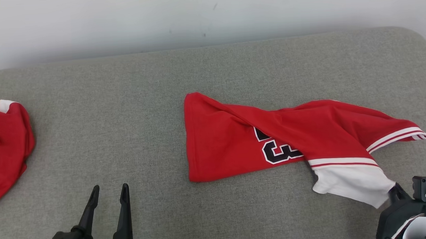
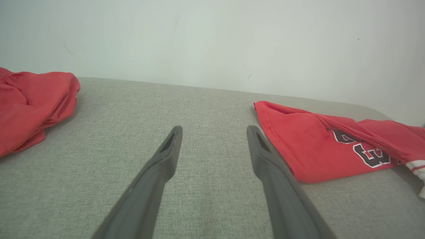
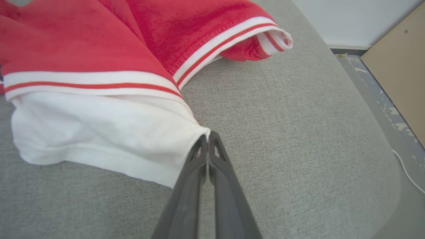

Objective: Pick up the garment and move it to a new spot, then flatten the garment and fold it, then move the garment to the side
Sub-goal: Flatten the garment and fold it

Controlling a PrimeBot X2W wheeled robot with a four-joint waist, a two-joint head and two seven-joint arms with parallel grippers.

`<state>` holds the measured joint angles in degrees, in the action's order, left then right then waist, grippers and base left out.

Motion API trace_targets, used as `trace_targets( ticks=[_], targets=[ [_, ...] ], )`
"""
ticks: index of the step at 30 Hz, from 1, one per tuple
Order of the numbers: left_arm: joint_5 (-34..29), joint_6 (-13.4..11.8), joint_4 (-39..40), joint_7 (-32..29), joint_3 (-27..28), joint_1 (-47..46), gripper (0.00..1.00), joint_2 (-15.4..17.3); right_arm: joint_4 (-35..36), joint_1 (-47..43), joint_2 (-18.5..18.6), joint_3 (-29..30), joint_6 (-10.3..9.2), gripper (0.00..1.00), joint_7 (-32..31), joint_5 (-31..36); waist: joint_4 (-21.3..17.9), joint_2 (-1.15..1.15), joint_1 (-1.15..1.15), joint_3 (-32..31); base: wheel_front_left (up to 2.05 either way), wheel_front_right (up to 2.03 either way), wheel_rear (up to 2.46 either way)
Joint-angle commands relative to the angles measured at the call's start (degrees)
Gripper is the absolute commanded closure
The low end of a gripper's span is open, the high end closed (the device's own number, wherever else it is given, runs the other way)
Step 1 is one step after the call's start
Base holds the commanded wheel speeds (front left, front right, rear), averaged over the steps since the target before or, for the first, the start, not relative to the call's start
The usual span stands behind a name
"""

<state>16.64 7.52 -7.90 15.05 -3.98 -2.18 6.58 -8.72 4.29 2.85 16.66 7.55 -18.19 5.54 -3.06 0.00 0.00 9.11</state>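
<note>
The garment (image 1: 235,143) is a red jersey with black-and-white lettering, striped trim and a white sleeve (image 1: 349,183), lying crumpled across the right half of the grey cushion (image 1: 126,101). My right gripper (image 1: 396,190) sits at the lower right, at the sleeve's near corner. In the right wrist view its fingers are pressed together on the edge of the white sleeve (image 3: 99,132), with the gripper (image 3: 208,134) pinching that corner. My left gripper (image 1: 110,188) stands open at the lower left over bare cushion, left of the garment (image 2: 298,146); the left gripper (image 2: 215,129) has nothing between its fingers.
A second red garment (image 1: 5,143) lies bunched at the cushion's far left edge, also seen as a red heap (image 2: 30,103). A pale wall (image 1: 208,15) backs the cushion. Past the cushion's right edge are floor (image 3: 382,96), a wooden panel (image 3: 401,59) and a white cable (image 3: 406,169).
</note>
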Motion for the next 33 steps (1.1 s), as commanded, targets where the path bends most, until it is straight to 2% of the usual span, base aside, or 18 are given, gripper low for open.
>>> trace_targets(
  ticks=[1, 5, 9, 12, 16, 25, 33],
  targets=[
    [-0.18, -0.08, -0.06, 0.19, -0.09, 0.46, 0.0, 0.23, -0.41, -0.92, 0.06, -0.18, -0.13, 0.0, -0.82, -1.57, 0.07, 0.0, 0.0, -0.27, 0.0, 0.0, 0.0],
    [-0.28, -0.08, -0.35, 0.19, -0.09, 1.18, 0.0, 0.08, 1.41, -1.62, 0.07, 0.86, -0.13, 0.0, -1.91, -2.71, 0.17, 0.0, 0.0, -1.13, 0.0, 0.0, 0.0],
    [-0.4, -0.08, -0.26, 0.19, 0.35, 1.93, 0.0, -0.06, 6.24, -2.7, 0.06, 2.02, -0.13, 0.0, -1.24, -4.42, -0.18, 0.0, 0.0, -2.08, 0.0, 0.0, 0.0],
    [-0.51, -0.08, -0.25, 0.19, 0.69, 2.28, 0.0, -0.1, 9.88, -3.42, 0.02, 0.98, -0.13, 0.0, 1.89, -6.17, -0.79, 0.0, 0.0, -2.61, 0.0, 0.0, 0.0],
    [-0.63, -0.08, -0.46, 0.18, 0.84, 2.25, 0.0, -0.07, 12.51, -4.66, 0.03, -3.54, -0.13, 0.0, 7.49, -8.01, -1.84, 0.0, 0.0, -3.27, 0.0, 0.0, 0.0],
    [-0.68, -0.08, -1.19, 0.18, 0.98, 2.84, 0.0, 0.07, 8.62, -6.24, 0.06, -13.02, -0.13, 0.0, 20.34, -10.11, -3.75, 0.0, 0.0, -4.93, 0.0, 0.0, 0.0],
    [-0.58, -0.08, -2.62, 0.18, -1.22, 0.66, 0.0, 0.58, 4.46, -4.85, 0.05, -16.0, -0.13, 0.0, 22.96, -10.82, -5.53, 0.0, 0.0, -5.21, 0.0, 0.0, 0.0]
  ],
)
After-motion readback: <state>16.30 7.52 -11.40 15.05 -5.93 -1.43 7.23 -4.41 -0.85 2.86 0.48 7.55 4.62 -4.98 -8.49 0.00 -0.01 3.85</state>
